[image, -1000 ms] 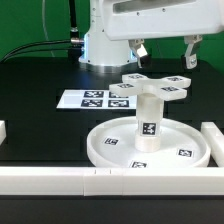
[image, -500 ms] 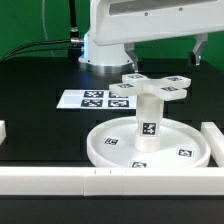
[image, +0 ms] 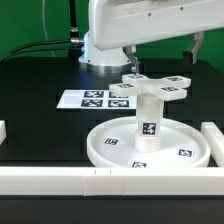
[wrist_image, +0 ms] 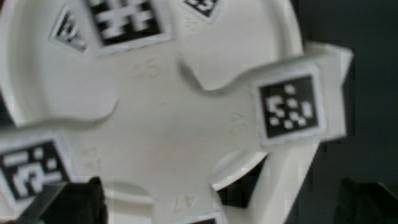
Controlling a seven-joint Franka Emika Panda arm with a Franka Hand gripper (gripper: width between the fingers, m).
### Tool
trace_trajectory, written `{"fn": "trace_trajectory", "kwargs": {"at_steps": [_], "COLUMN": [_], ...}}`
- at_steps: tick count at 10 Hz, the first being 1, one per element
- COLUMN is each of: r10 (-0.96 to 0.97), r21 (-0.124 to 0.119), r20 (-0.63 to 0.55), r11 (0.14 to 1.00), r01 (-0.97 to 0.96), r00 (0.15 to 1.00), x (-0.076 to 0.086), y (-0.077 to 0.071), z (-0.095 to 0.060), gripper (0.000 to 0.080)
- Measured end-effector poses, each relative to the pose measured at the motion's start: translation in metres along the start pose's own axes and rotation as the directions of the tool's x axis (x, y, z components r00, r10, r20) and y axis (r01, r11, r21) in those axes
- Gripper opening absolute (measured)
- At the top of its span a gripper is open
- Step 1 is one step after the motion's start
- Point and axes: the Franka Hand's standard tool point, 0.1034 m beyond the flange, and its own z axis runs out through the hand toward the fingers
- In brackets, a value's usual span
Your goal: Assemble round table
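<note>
The large rimmed round disc lies on the black table at the front. The short cylinder leg stands upright in its middle. The cross-shaped four-arm piece sits on top of the leg and fills the wrist view, its tags showing. My gripper hangs just above and behind the cross piece. It is open and empty. In the wrist view the gripper has one dark finger on each side of the cross piece's hub, apart from it.
The marker board lies flat behind the disc on the exterior view's left. White border blocks run along the front, at the right and at the left edge. The robot base and cables stand at the back.
The hand has turned over the cross piece, and its fingers stand as wide apart as before. The table parts have not moved.
</note>
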Motion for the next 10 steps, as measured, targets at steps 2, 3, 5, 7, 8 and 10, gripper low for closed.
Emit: {"fn": "trace_trajectory", "kwargs": {"at_steps": [2, 3, 5, 7, 8, 10], "r10": [-0.235, -0.333, -0.402, -0.51, -0.573, -0.726], "r21": [-0.008, -0.008, -0.005, -0.006, -0.004, -0.007], "r20": [0.008, 0.013, 0.017, 0.024, 0.026, 0.031], "r11": [0.972, 0.943, 0.916, 0.86, 0.82, 0.687], "r01": [0.235, 0.333, 0.402, 0.51, 0.573, 0.727], "r00": [0.972, 0.943, 0.915, 0.86, 0.819, 0.687], "x": [0.0, 0.0, -0.002, -0.003, -0.004, -0.007], "y": [0.001, 0.001, 0.003, 0.006, 0.006, 0.008], "z": [0.001, 0.003, 0.006, 0.007, 0.007, 0.012], "gripper": [0.0649, 0.0649, 0.0649, 0.0649, 0.0649, 0.0649]}}
